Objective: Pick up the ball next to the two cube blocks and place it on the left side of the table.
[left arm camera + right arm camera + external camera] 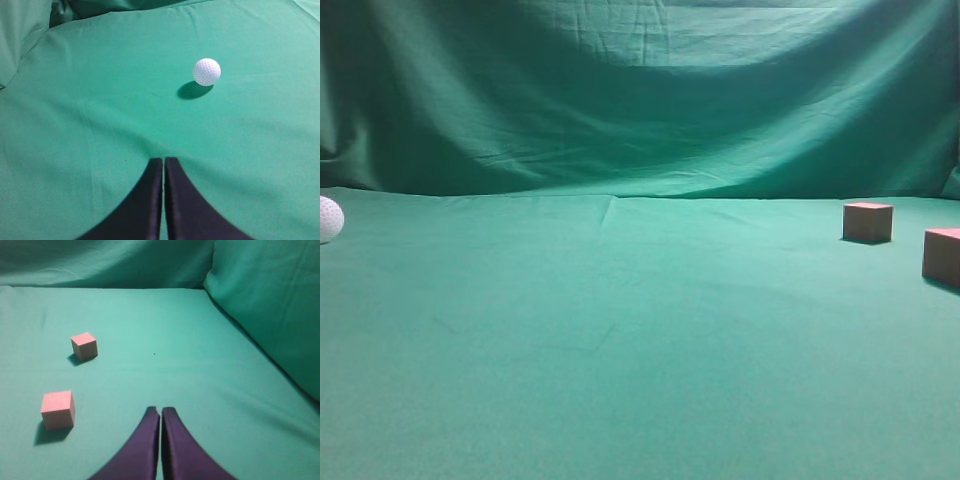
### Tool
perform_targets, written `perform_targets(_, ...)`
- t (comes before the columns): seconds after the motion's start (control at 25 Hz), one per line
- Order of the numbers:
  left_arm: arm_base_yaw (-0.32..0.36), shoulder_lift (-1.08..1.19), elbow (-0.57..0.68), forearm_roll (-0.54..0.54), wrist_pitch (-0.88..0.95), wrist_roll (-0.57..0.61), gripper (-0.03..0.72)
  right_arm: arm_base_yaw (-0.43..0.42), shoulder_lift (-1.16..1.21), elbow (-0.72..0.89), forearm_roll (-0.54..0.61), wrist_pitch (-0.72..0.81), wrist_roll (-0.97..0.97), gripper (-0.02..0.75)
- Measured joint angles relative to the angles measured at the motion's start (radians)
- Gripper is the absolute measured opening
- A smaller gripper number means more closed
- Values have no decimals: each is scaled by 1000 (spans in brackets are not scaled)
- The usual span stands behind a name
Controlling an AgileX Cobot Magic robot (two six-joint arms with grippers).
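The white dimpled ball (328, 219) rests on the green table (620, 330) at the far left edge of the exterior view. In the left wrist view the ball (206, 71) lies ahead and to the right of my left gripper (163, 161), which is shut and empty, well apart from it. The two reddish-brown cube blocks (868, 222) (942, 256) stand at the right. In the right wrist view they (84, 345) (58, 409) lie left of my right gripper (160, 411), which is shut and empty. Neither gripper shows in the exterior view.
A green draped backdrop (640, 90) rises behind the table. In the right wrist view the cloth (270, 305) climbs steeply on the right side. In the left wrist view folds of cloth (25, 35) rise at the far left.
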State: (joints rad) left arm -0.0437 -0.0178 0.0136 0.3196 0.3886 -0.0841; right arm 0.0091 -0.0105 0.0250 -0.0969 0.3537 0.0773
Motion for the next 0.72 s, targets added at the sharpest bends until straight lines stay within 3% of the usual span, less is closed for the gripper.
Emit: perform_targets(0.72,0,0,0,0,0,0,0,0,0,2,2,38,7,0)
